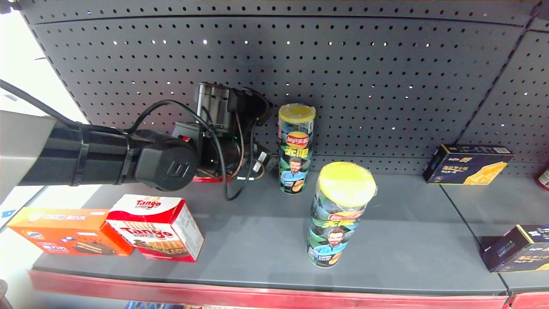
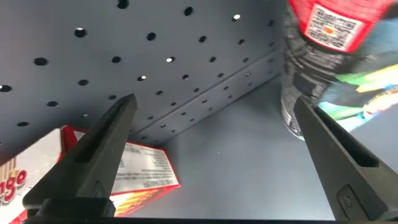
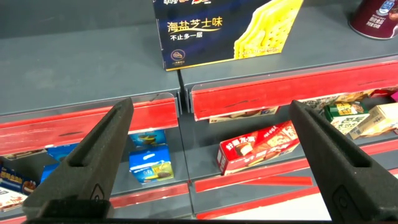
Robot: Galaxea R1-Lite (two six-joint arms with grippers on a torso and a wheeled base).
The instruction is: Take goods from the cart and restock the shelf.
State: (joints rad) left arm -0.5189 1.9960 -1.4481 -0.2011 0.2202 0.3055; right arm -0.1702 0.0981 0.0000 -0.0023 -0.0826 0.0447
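Note:
Two tall chip cans with yellow lids stand upright on the grey shelf (image 1: 411, 240): one at the back (image 1: 296, 148) by the pegboard, one nearer the front (image 1: 339, 214). My left arm lies over the shelf's left half, and its gripper (image 2: 214, 106) is open and empty just left of the back can (image 2: 323, 68). That can stands close beside one finger, outside the gap. A red and white box (image 2: 140, 171) lies flat by the back wall under the other finger. My right gripper (image 3: 211, 107) is open and empty, facing the shelves lower down.
A wafer box (image 1: 156, 227) and an orange box (image 1: 70, 231) sit at the shelf's front left. Dark blue boxes lie at the back right (image 1: 467, 165) and front right (image 1: 514, 249). Red edge strips (image 3: 261, 90) front the lower shelves, with small packs (image 3: 258, 146) below.

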